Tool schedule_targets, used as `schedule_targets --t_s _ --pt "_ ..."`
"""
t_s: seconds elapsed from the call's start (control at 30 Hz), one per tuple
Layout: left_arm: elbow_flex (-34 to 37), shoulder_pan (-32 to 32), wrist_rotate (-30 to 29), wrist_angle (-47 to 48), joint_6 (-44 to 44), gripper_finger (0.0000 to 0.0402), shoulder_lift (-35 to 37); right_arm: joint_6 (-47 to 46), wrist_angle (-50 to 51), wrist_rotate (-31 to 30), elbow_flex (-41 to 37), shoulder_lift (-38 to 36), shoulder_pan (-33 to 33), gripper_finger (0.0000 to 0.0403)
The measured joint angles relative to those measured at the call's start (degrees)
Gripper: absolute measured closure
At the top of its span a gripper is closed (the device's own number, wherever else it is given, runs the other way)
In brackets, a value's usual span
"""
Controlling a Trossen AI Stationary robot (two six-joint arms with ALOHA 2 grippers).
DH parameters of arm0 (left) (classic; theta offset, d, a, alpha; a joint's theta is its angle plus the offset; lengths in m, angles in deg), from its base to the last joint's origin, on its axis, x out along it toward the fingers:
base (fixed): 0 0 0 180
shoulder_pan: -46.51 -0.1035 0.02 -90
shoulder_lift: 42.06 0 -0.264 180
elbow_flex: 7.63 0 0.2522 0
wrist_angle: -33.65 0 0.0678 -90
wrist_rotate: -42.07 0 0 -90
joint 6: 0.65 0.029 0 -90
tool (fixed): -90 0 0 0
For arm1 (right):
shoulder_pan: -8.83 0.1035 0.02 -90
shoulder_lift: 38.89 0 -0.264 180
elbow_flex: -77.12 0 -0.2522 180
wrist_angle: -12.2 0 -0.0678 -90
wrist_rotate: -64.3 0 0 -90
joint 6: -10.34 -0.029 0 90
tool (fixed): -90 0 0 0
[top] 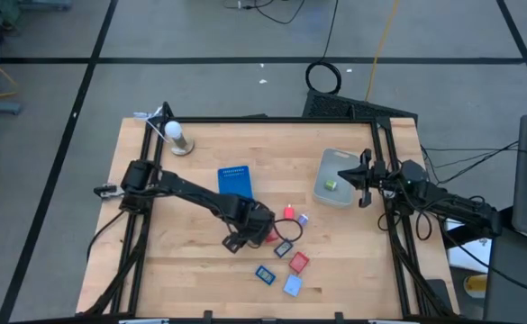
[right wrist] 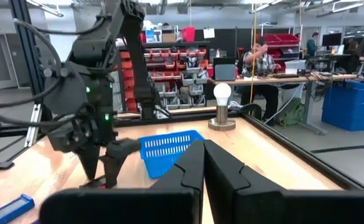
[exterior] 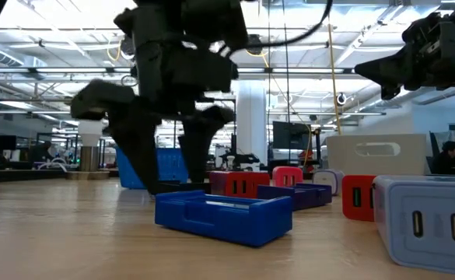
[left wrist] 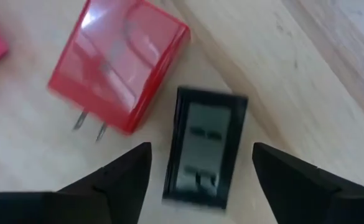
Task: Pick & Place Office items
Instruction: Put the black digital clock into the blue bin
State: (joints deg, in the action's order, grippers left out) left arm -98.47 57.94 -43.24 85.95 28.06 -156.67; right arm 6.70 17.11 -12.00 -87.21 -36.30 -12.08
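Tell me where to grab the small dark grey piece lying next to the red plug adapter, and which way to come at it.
Grip the dark grey piece across its two long edges, coming straight down from above. It lies flat on the table, a narrow rectangle, so only its thin sides offer purchase. The left gripper already stands open astride it. Watch the finger nearest the red plug adapter, which lies close beside.

Glossy red plastic charger point(left wrist: 121, 61); matt pale wood table point(left wrist: 281, 68).

Left gripper point(exterior: 169, 183) down at the table point(exterior: 56, 233), dark fingers spread, just behind a small blue open tray piece point(exterior: 223, 215). Red pieces point(exterior: 239, 183) and a purple one point(exterior: 305, 194) behind; light blue charger point(exterior: 429, 222) nearest right.
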Motion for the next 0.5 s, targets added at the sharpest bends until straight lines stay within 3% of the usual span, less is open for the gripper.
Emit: schedule_targets --t_s 0.23,0.5 --pt "-0.1 -1.5 3.4 -0.7 -0.4 0.0162 -1.2 0.4 0.0 0.0 0.0 0.5 0.0 0.0403" --pt "-0.2 -1.7 3.3 1.4 -0.1 0.0268 -0.6 0.4 0.1 0.0 0.0 0.5 0.0 0.0403"
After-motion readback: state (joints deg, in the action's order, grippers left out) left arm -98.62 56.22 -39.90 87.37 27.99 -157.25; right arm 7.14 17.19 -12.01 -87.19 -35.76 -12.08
